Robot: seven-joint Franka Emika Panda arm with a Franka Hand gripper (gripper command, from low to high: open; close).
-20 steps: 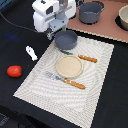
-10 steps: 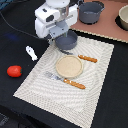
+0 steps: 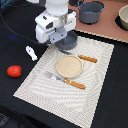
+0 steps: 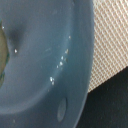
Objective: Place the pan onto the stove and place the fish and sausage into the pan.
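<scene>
The grey-blue pan (image 3: 70, 41) sits on the far corner of the striped placemat (image 3: 65, 97), off the stove (image 3: 107, 27). My gripper (image 3: 60, 40) is low right over the pan, its white body covering the pan's far left side. The jaws stand wide open. The wrist view is filled by the pan's inside (image 4: 45, 60), with placemat past its rim. The white fish (image 3: 31, 52) lies on the black table at the exterior view's left of the mat. The red sausage (image 3: 14, 71) lies nearer the front left.
A grey pot (image 3: 91, 11) stands on the stove, and another bowl (image 3: 123, 17) is at its right edge. A tan plate (image 3: 68, 66) sits mid-mat between an orange-handled knife (image 3: 88, 58) and fork (image 3: 67, 81).
My gripper has come down over the pan. Nothing else has moved.
</scene>
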